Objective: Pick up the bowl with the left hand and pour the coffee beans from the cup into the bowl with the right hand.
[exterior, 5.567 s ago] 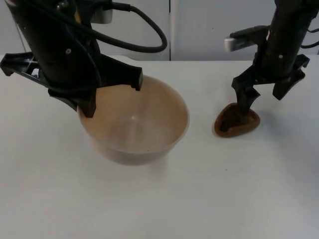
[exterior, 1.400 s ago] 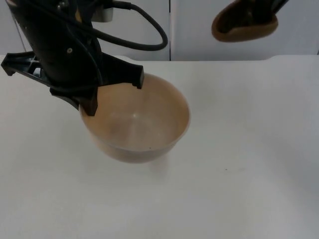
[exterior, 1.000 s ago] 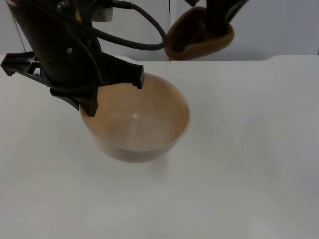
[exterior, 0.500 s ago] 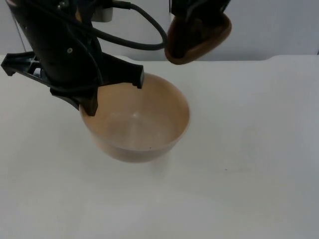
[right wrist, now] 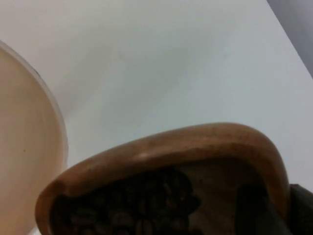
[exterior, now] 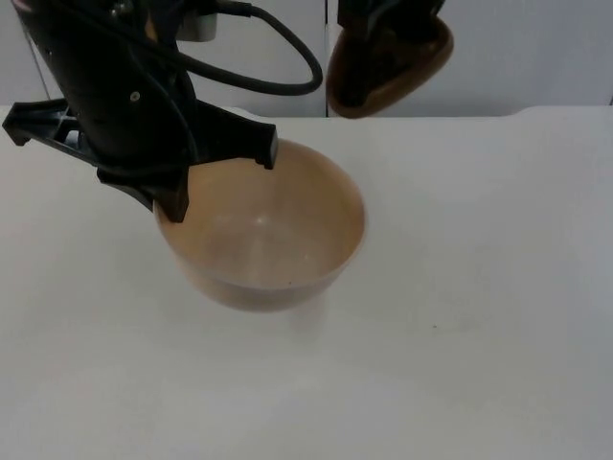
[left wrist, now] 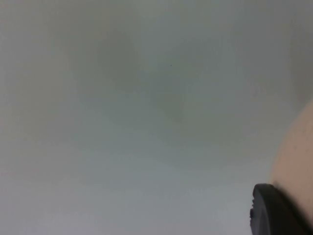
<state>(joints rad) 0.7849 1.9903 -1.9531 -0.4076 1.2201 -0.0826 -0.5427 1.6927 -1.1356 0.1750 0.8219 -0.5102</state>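
A tan bowl (exterior: 259, 235) hangs just above the table, with my left gripper (exterior: 170, 203) shut on its left rim. Its inside is bare apart from a dark speck. The bowl's outer wall (left wrist: 296, 156) and a black fingertip (left wrist: 274, 210) appear in the left wrist view. High over the bowl's far right rim my right gripper (exterior: 388, 24) is shut on a brown wooden cup (exterior: 393, 72), which is tilted toward the bowl. In the right wrist view the cup (right wrist: 195, 147) holds coffee beans (right wrist: 132, 210), one finger (right wrist: 254, 210) reaches inside it, and the bowl (right wrist: 24, 147) lies below.
The white table (exterior: 479, 287) stretches open to the right and front of the bowl. The grey partition wall (exterior: 536, 48) closes off the back behind the raised cup.
The right gripper has tipped the cup further onto its side above the bowl's far rim. The left arm and bowl have stayed still.
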